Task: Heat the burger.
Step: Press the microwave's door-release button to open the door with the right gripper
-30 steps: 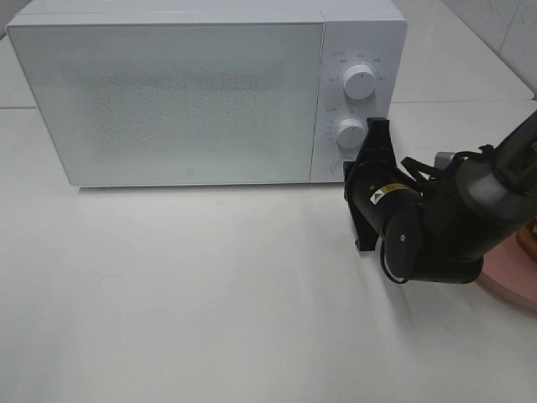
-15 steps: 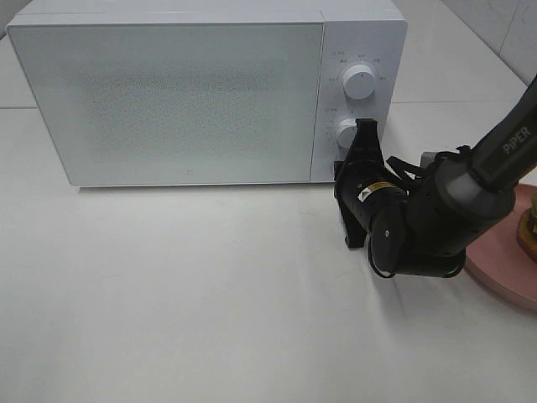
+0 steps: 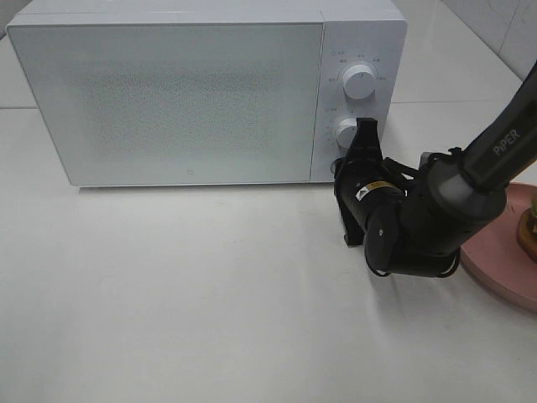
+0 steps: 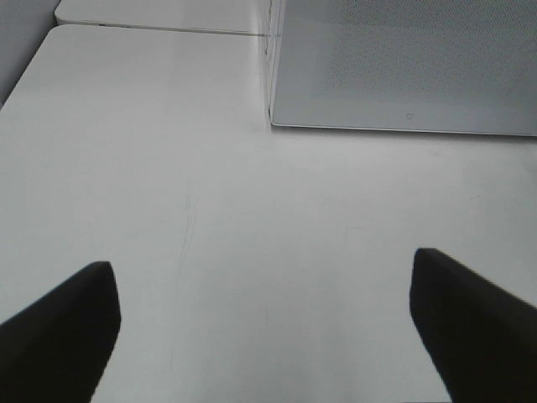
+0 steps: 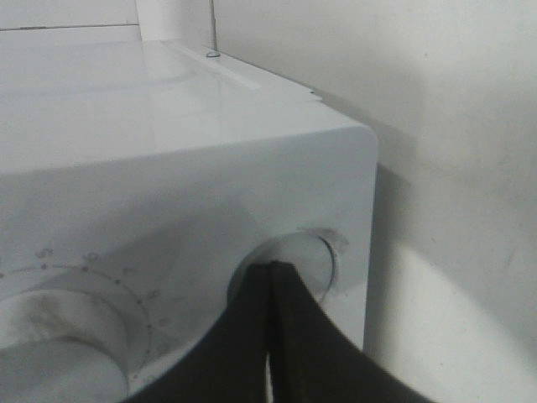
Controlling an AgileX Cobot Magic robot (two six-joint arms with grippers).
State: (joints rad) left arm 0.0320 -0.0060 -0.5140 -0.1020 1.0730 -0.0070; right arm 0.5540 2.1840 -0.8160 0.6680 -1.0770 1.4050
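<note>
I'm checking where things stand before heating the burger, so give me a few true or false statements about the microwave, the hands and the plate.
The microwave door is shut. True.
The right hand is wide open. False: it is shut, its tips at the round button on the microwave's front.
The pink plate is inside the microwave. False: it lies on the table, to the right of the microwave.
The left hand is open over the table. True.

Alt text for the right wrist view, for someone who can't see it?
The shut right gripper has its tips at the round button, near a corner of the control panel of the white microwave and next to a marked dial. White table shows beyond the microwave's edge.
</note>
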